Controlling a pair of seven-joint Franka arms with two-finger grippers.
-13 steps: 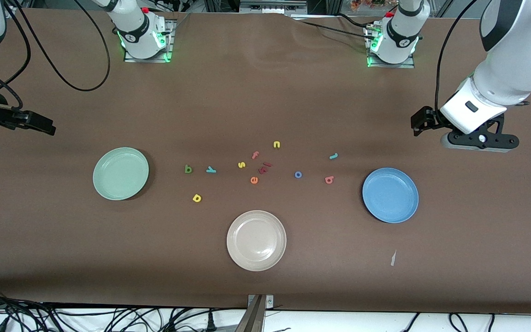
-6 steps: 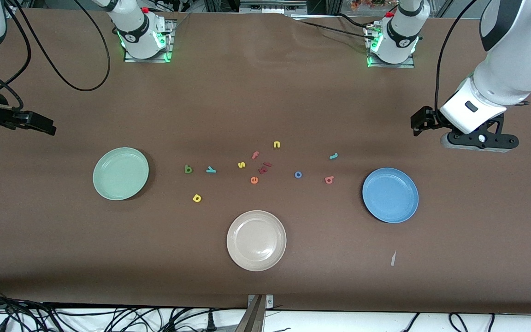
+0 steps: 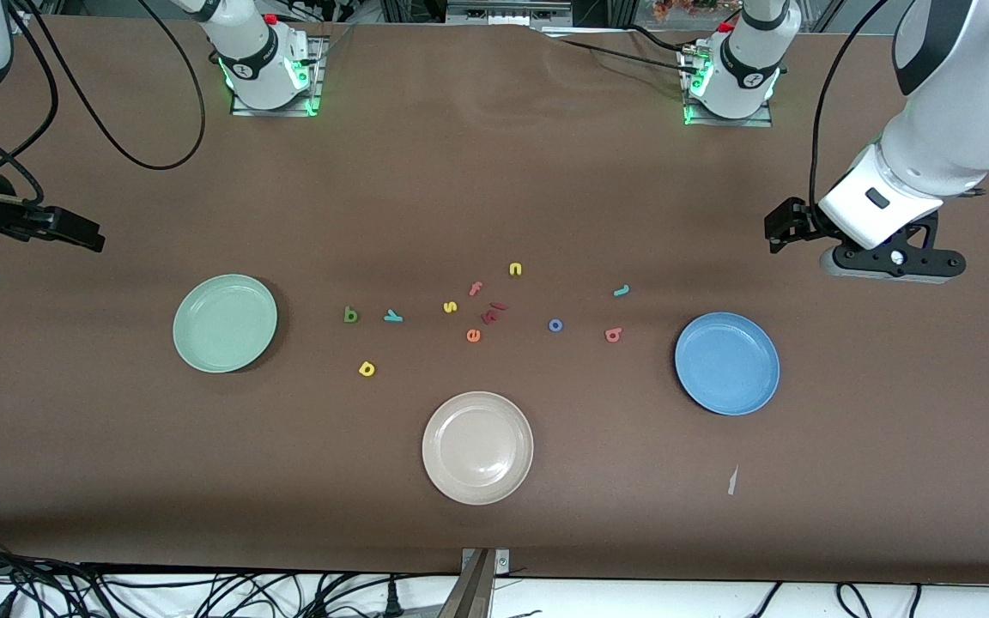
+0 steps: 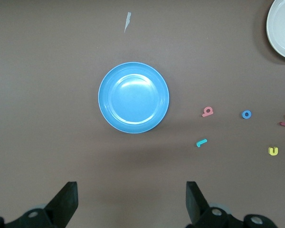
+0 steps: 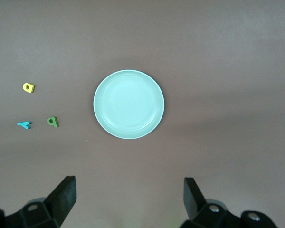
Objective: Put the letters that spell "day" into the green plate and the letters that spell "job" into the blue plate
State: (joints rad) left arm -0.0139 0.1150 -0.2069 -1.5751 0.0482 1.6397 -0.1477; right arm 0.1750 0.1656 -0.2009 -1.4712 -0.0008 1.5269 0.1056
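Front view, plates: the green plate (image 3: 225, 323) sits toward the right arm's end of the table, the blue plate (image 3: 727, 363) toward the left arm's end, and the beige plate (image 3: 477, 447) lies between them, nearer the camera.
Front view, "day": all three are on the table beside the green plate, the dark green "d" (image 3: 350, 316) next to the teal "y" (image 3: 392, 316), the yellow "a" (image 3: 367, 369) nearer the camera.
Front view, "job": the blue "o" (image 3: 555, 325) and coral "b" (image 3: 613, 335) lie near the blue plate, the teal "j" (image 3: 621, 291) a little farther from the camera.
Front view, strays: yellow "s" (image 3: 450, 306), yellow "n" (image 3: 515, 269), orange "e" (image 3: 473, 336), reddish "f" (image 3: 476, 288) and dark red pieces (image 3: 492, 313) cluster mid-table.
Left wrist view: the left gripper (image 4: 131, 204) hangs over bare table near the blue plate, fingers spread wide, nothing between them.
Right wrist view: the right gripper (image 5: 129, 202) waits over bare table near the green plate, fingers apart and empty too.
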